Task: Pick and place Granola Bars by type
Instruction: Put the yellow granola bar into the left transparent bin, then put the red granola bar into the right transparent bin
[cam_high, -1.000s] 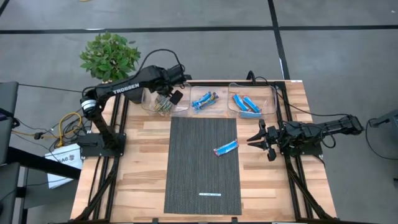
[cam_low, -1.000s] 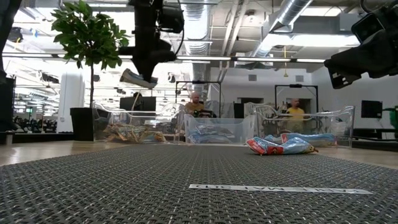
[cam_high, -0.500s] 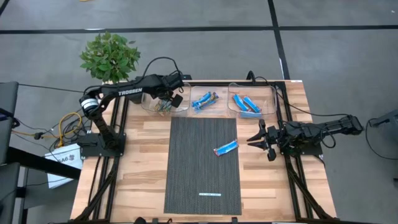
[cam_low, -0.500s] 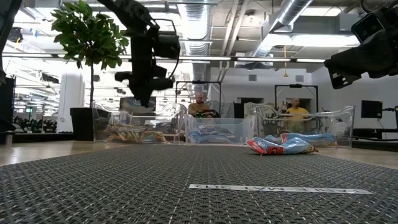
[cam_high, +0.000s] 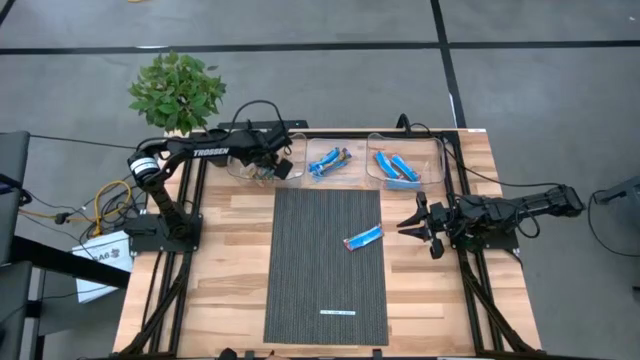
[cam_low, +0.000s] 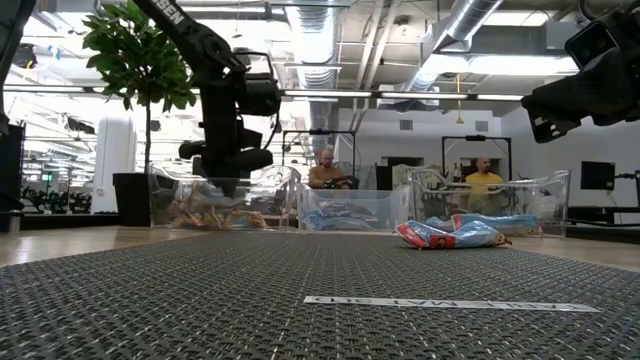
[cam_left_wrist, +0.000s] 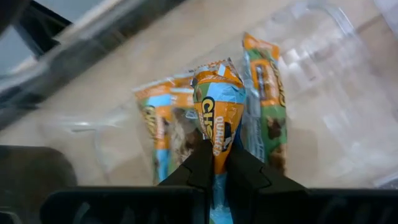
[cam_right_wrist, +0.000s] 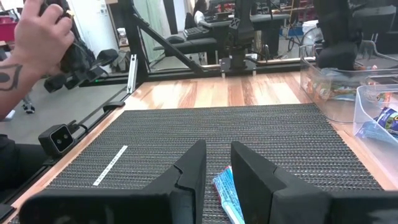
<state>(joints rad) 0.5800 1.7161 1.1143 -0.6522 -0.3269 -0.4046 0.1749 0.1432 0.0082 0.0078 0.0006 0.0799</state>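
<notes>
My left hand is at the upper left of the high view, low inside the leftmost clear bin, fingers pinched tight on an orange-and-blue bar. Two more bars of that type lie on the bin floor right under it, so there is little room below; the bin walls close me in on all sides.

My right hand hangs over bare counter at the right edge of the dark mat, fingers apart, nothing in them. One loose blue bar lies on the mat just left of it (it shows between my fingers in the right wrist view, but not touching). Open mat all around that bar, clear approach.

Middle bin holds blue-and-orange bars; right bin holds plain blue ones. All three bins sit in a row along the top edge of the counter. Thin white strip lies near the bottom of the mat, well apart from everything. Potted plant stands off the counter's upper left corner. A person's hand shows in the upper left of the right wrist view, off the counter.

Versus a second ago: left arm has dropped from above the bin rim down into it. Right arm and loose bar unmoved.
</notes>
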